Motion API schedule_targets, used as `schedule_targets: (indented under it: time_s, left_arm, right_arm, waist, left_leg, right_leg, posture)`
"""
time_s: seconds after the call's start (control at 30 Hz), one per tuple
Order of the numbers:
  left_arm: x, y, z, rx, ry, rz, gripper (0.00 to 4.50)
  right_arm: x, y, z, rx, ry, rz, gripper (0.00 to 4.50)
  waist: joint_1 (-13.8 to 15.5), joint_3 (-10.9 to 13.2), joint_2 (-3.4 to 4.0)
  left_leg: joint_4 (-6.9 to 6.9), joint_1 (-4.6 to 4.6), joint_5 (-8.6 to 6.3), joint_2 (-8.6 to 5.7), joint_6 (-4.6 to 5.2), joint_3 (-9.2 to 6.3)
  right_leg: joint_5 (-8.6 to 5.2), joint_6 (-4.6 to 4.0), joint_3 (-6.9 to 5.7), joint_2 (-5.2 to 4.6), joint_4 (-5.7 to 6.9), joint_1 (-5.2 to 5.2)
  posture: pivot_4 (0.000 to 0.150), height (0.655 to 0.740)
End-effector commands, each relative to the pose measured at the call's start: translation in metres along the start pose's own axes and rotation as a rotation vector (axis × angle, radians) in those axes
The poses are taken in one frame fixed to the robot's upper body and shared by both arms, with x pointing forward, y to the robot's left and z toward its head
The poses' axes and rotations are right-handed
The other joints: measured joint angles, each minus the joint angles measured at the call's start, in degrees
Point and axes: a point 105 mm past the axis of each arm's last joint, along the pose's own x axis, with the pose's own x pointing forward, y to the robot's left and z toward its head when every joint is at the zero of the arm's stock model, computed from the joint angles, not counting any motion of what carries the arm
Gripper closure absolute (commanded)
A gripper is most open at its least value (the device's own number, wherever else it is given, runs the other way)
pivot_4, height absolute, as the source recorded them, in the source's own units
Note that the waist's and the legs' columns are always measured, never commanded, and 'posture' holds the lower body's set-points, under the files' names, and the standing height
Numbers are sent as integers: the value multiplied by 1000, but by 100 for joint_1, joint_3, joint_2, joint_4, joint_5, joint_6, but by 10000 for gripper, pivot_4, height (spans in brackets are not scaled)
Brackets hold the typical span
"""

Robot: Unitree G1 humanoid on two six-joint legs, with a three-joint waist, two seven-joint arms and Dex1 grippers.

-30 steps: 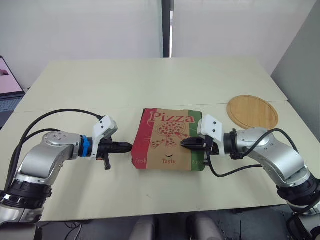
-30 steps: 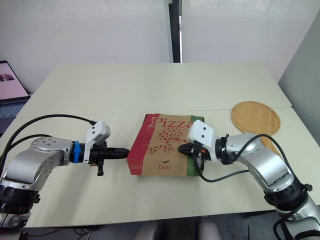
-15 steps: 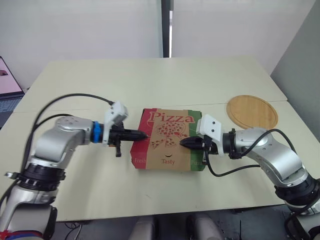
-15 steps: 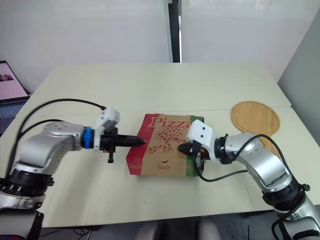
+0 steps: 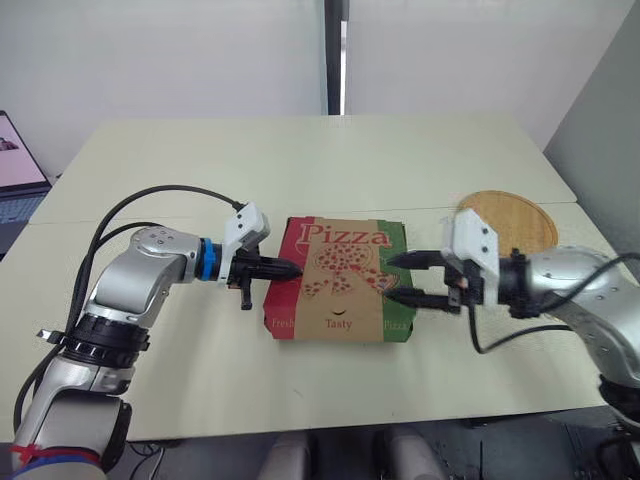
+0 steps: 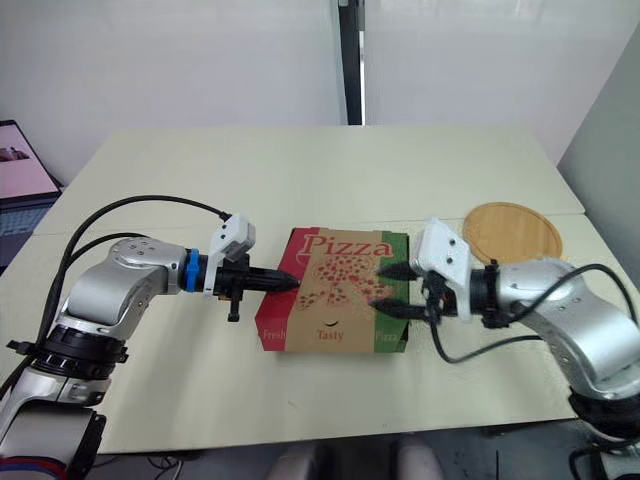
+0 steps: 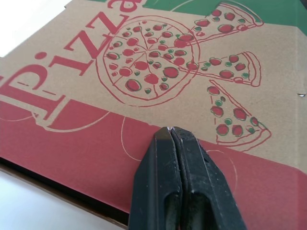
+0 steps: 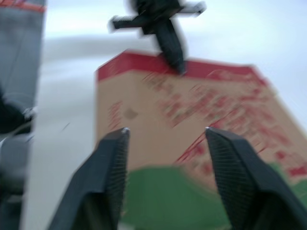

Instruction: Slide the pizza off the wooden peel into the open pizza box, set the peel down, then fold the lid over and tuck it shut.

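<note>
Box (image 5: pixel 340 280) lies lid-up on the table (image 5: pixel 200 160), peel (image 5: pixel 505 222) set aside. Left gripper (image 5: pixel 292 268), clenched, rests on its red edge; right gripper (image 5: pixel 392 279) gapes at the green side. A sideways push could skid it, leaving the lid untucked.

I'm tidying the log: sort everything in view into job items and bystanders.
Job: pizza box, closed; wooden peel, set down on the table; left gripper, shut, over the box's red side; right gripper, open, at its green side.
Lying about: screen at far left.
</note>
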Motion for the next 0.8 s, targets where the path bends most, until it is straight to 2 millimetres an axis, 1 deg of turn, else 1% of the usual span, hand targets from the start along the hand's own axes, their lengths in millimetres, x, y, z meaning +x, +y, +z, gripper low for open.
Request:
schedule_targets:
  time_s: [0.03,0.1,0.3,0.47,0.8]
  left_arm:
    - [-2,0,11,45,-10,-10,45000]
    - [-2,0,12,47,-10,-11,45000]
    - [-1,1,14,51,-12,-15,45000]
    - [-1,1,15,52,-15,-15,45000]
    - [-2,0,12,49,-11,-16,45000]
  right_arm:
    - [-3,11,0,-119,56,10,5637]
    - [0,11,-6,-152,78,-14,232]
    - [11,2,-25,-243,132,-87,232]
    - [15,0,-27,-255,116,-107,232]
    - [17,-17,-34,-357,147,-204,232]
  waist:
    - [-1,0,0]
    - [-15,0,-1]
    - [-21,-1,-1]
    - [-16,-1,-1]
    - [-15,-1,-1]
  left_leg:
    - [1,-1,0,0,0,0]
    - [1,0,0,1,0,1]
    - [1,0,1,1,-2,2]
    - [5,-2,2,0,-3,3]
    - [6,-2,2,0,-3,2]
  right_leg:
    - [0,0,0,0,0,0]
    - [0,0,-1,1,1,0]
    - [0,0,1,1,2,-1]
    - [0,0,2,0,1,-1]
    - [0,0,1,1,2,-1]
  posture:
    - [1500,7400]
    - [1500,7400]
    - [1500,7400]
    - [1500,7400]
    - [1500,7400]
